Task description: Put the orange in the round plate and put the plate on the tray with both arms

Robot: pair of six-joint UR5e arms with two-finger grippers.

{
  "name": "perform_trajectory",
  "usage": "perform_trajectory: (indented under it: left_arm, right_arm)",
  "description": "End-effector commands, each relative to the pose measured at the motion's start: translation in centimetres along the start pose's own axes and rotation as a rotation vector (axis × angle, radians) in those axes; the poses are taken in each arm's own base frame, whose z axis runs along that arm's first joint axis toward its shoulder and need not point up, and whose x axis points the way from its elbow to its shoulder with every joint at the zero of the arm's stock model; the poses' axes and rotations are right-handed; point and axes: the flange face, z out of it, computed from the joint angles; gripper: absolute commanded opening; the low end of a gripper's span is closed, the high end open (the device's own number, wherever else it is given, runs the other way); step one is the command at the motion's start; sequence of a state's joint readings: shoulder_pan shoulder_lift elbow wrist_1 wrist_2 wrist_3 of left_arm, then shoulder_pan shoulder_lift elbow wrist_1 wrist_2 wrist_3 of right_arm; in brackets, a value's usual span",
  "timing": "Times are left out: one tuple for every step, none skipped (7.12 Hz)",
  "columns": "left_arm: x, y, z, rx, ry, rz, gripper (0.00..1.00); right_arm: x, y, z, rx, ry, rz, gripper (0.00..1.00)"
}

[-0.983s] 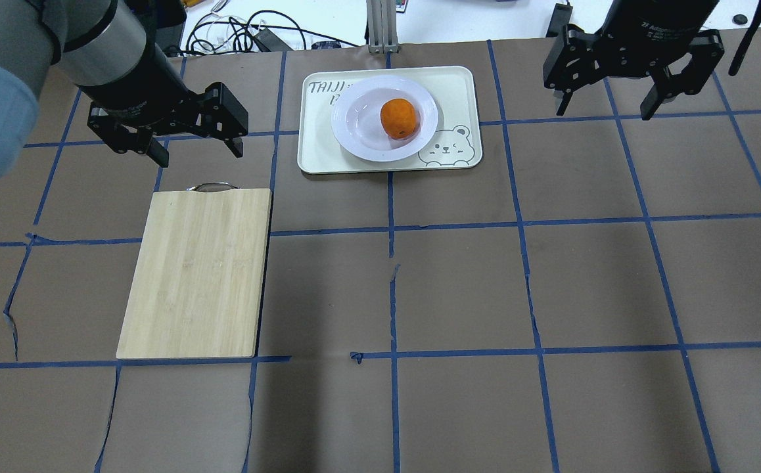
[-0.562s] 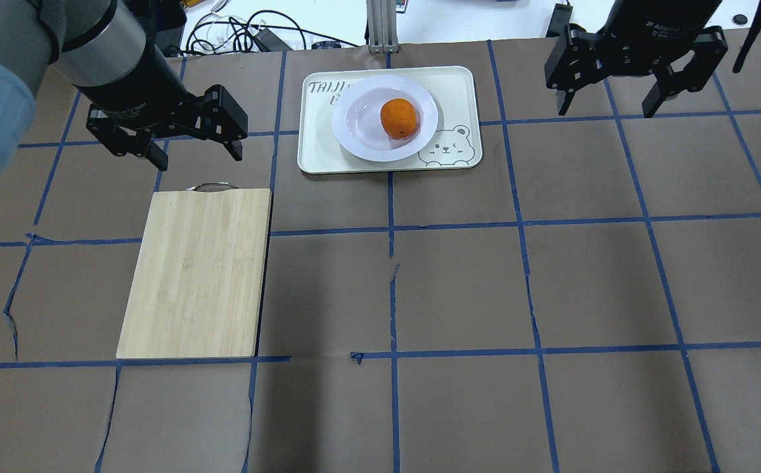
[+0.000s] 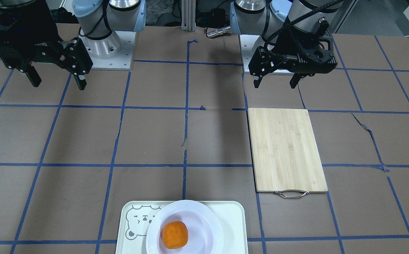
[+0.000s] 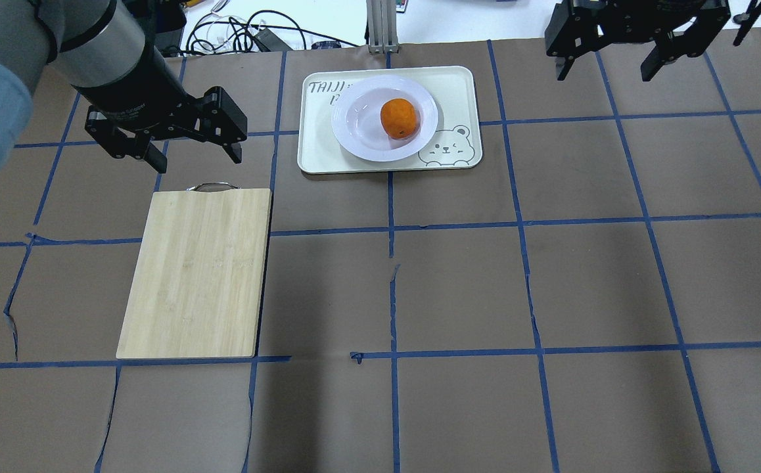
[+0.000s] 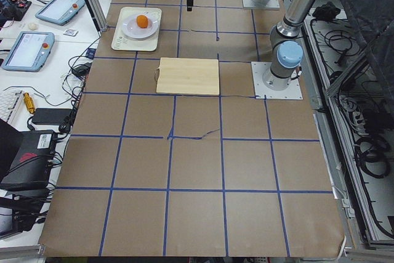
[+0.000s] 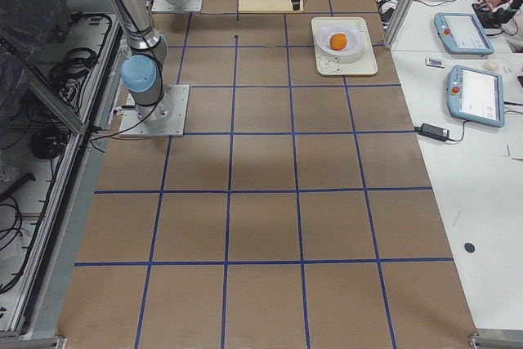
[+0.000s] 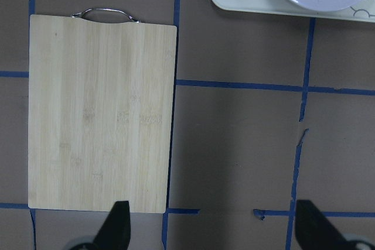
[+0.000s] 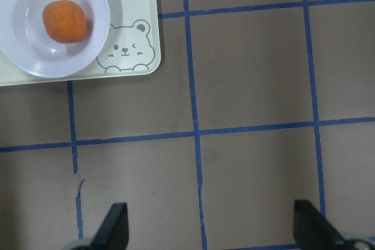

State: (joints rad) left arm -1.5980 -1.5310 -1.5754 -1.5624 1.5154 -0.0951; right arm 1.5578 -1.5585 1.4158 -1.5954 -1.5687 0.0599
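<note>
The orange lies in the well of the white round plate. The plate rests on the cream tray with the bear drawing, at the table's far middle. My left gripper hangs open and empty to the left of the tray, high above the cutting board. My right gripper hangs open and empty well to the right of the tray, high above the table's middle, front to back.
A bamboo cutting board with a metal handle lies on the table's left half. Cables and an aluminium post stand behind the tray. Tablets lie on a side bench.
The right gripper has risen and drawn back toward the table's rear edge. The left gripper has shifted only slightly. Orange, plate and tray have stayed put.
</note>
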Motion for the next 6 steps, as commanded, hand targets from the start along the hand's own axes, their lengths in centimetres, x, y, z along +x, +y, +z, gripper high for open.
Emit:
perform_trajectory:
  left_arm:
    - [0.0, 0.0, 0.1, -0.001, 0.003, -0.001, 1.0]
    - [-0.1, 0.0, 0.0, 0.001, 0.0, -0.001, 1.0]
    - [-0.1, 0.0, 0.1, -0.002, -0.002, 0.0, 1.0]
    - [-0.1, 0.0, 0.0, 0.0, -0.003, 0.0, 1.0]
    - [-0.2, 0.1, -0.3, 0.0, -0.028, 0.002, 1.0]
    - [-0.1, -0.1, -1.0, 0.004, -0.043, -0.009, 1.0]
  right_arm:
    - [0.1, 0.0, 0.0, -0.001, 0.002, 0.001, 1.0]
    - [0.1, 0.0, 0.0, -0.003, 0.002, 0.001, 1.0]
    - [0.1, 0.0, 0.1, -0.004, 0.004, 0.001, 1.0]
    - [0.1, 0.0, 0.1, -0.004, 0.006, 0.001, 1.0]
    - [0.1, 0.0, 0.1, -0.004, 0.004, 0.001, 1.0]
    - [0.1, 0.0, 0.1, -0.005, 0.002, 0.002, 1.0]
